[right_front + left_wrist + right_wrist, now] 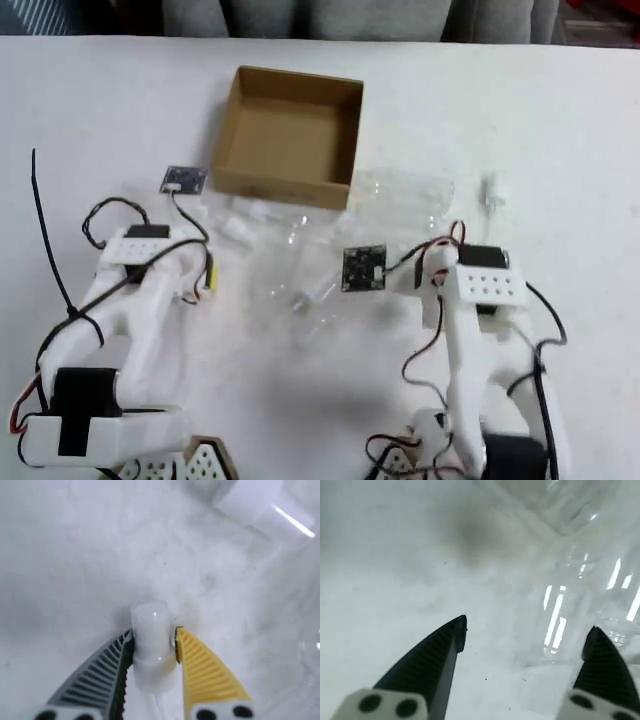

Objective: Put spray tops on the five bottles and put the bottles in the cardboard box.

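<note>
From above, the cardboard box (290,135) is sitting open toward the far side of the white surface (560,120), with clear bottles (400,195) lying just in front of it. In the left wrist view, the left gripper (152,637) is clamping a white spray top (150,622). In the right wrist view, the right gripper (528,628) is hanging with its fingers wide apart, bottles lying near one fingertip.
</note>
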